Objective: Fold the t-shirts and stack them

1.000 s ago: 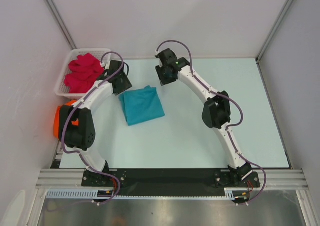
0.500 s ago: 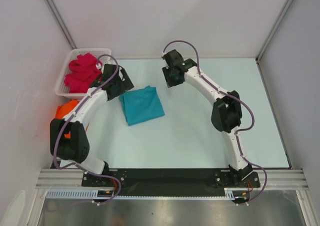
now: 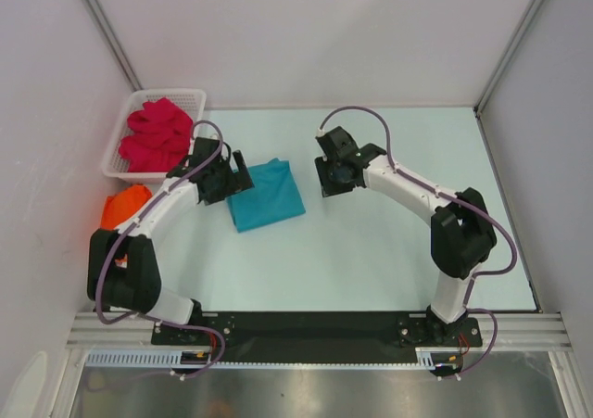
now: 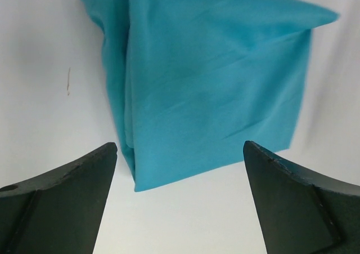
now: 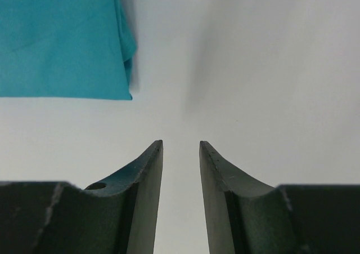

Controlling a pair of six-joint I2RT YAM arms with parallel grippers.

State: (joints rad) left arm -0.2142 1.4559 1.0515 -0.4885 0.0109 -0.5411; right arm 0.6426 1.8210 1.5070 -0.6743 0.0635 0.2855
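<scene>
Folded teal-blue cloth t-shirt (image 4: pixel 214 79) just ahead of wide-spread empty left gripper (image 4: pixel 180 152), right gripper (image 5: pixel 181 144) narrowly parted, empty, shirt corner ahead-left

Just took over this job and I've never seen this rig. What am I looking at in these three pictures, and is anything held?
Two robot arms stand at a table. The wide picture looks down from above; the other two come from cameras on each wrist. The left gripper hangs wide open over a folded teal shirt; the right gripper, jaws slightly apart, hangs over the table beside it. Neither holds anything. A pink shirt lies in a basket; an orange shirt lies next to it.
</scene>
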